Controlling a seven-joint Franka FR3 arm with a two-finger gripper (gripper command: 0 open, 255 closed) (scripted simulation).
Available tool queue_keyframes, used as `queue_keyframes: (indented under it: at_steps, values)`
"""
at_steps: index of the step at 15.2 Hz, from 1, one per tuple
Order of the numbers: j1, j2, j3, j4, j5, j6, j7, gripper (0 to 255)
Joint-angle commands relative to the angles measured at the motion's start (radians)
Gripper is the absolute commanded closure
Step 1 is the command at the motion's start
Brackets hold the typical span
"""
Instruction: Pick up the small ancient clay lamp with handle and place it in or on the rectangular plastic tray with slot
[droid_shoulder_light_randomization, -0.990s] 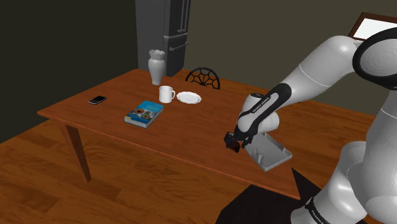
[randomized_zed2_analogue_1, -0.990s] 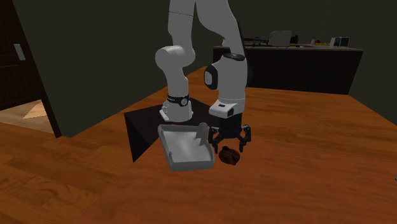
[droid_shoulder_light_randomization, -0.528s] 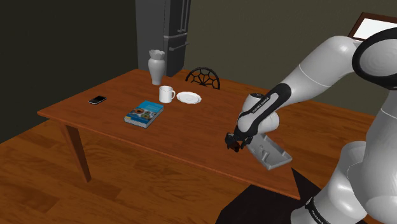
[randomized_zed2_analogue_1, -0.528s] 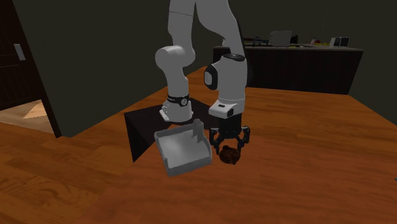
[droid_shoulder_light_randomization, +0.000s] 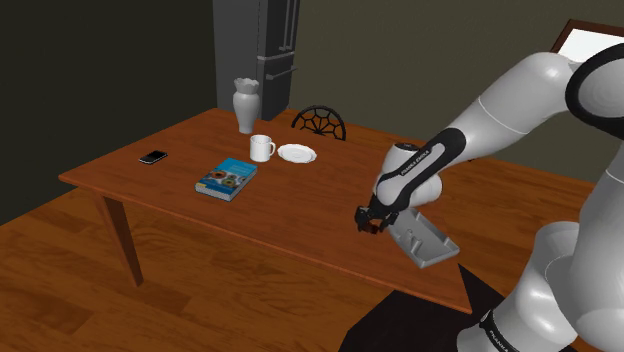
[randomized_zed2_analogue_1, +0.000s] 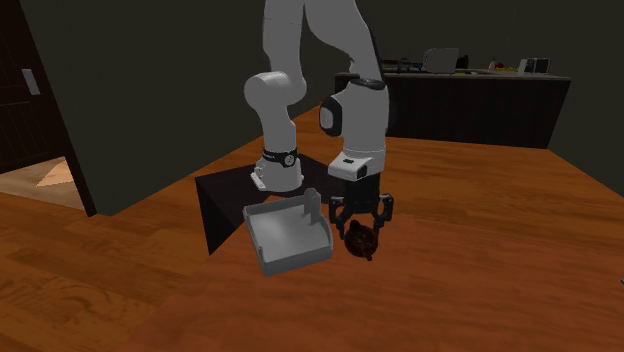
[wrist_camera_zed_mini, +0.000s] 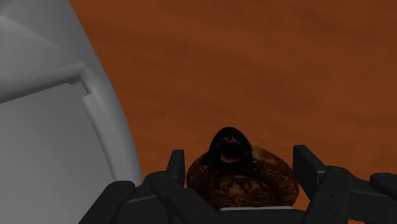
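A small dark-brown clay lamp (wrist_camera_zed_mini: 245, 177) is clamped between the jaws, whose black fingers (wrist_camera_zed_mini: 306, 167) are pressed against its two sides, with its dark spout pointed away from the hand. In the second exterior view the lamp (randomized_zed2_analogue_1: 361, 241) is seen hanging directly beneath the jaws, just above the reddish-brown wooden surface (randomized_zed2_analogue_1: 480, 230); whether it is touching the wood cannot be told. A grey rectangular plastic tray (randomized_zed2_analogue_1: 288, 238) is set just beside it, towards that view's left, and is shown tilted. In the shoulder view the lamp (droid_shoulder_light_randomization: 370, 230) is found near the surface's (droid_shoulder_light_randomization: 300, 205) front edge, next to the tray (droid_shoulder_light_randomization: 428, 243).
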Motion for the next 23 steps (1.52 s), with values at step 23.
queue_keyframes:
  at_steps: [23]
  values:
    - [-0.006,-0.388,-0.042,0.041,-0.382,-0.384,0.273,255]
